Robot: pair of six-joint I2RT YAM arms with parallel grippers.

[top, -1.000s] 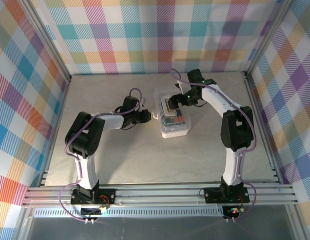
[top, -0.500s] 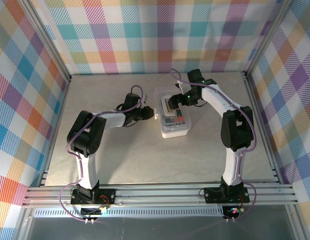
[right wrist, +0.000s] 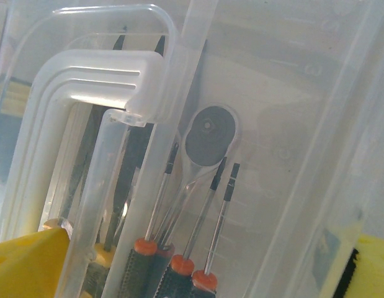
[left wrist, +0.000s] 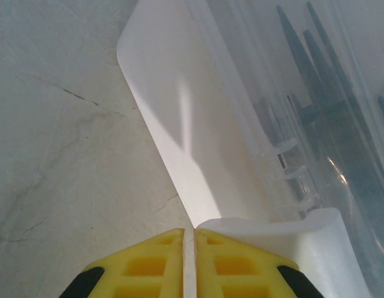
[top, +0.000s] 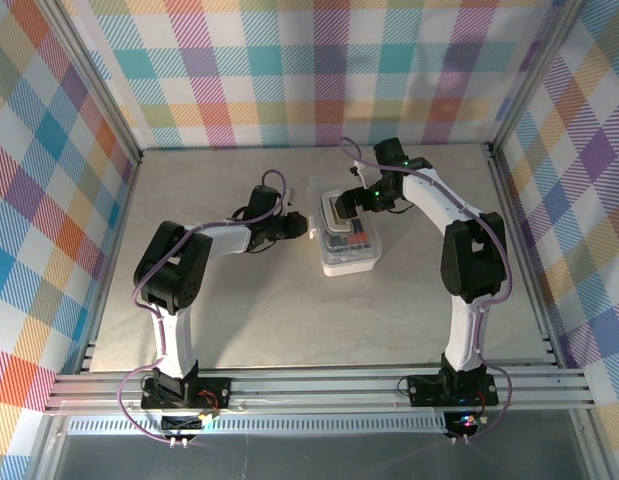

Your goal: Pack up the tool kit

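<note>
Now | case [top: 347,236] sits mid way on the table [top: 239,310], screwdrivers [right wrist: 179,267] inside, lid [right wrist: 285,93] on top | left gripper [left wrist: 193,233] fingers closed at the side flap [left wrist: 179,124] | right gripper [top: 355,203] fingers wide open over the case | nearly done; I think snapping the lid shut is left

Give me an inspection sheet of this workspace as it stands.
Surface: grey marbled table, faint veins.
Job's things: translucent case mid-table; red-and-black screwdrivers and a round-headed tool inside, seen through the plastic.
Clutter: nothing seen.
Grippers: left gripper shut at the case's white side flap; right gripper open over the case's handle.
Cables: purple cables run along both arms.
Surroundings: plaid walls; aluminium rails at the near edge.
</note>
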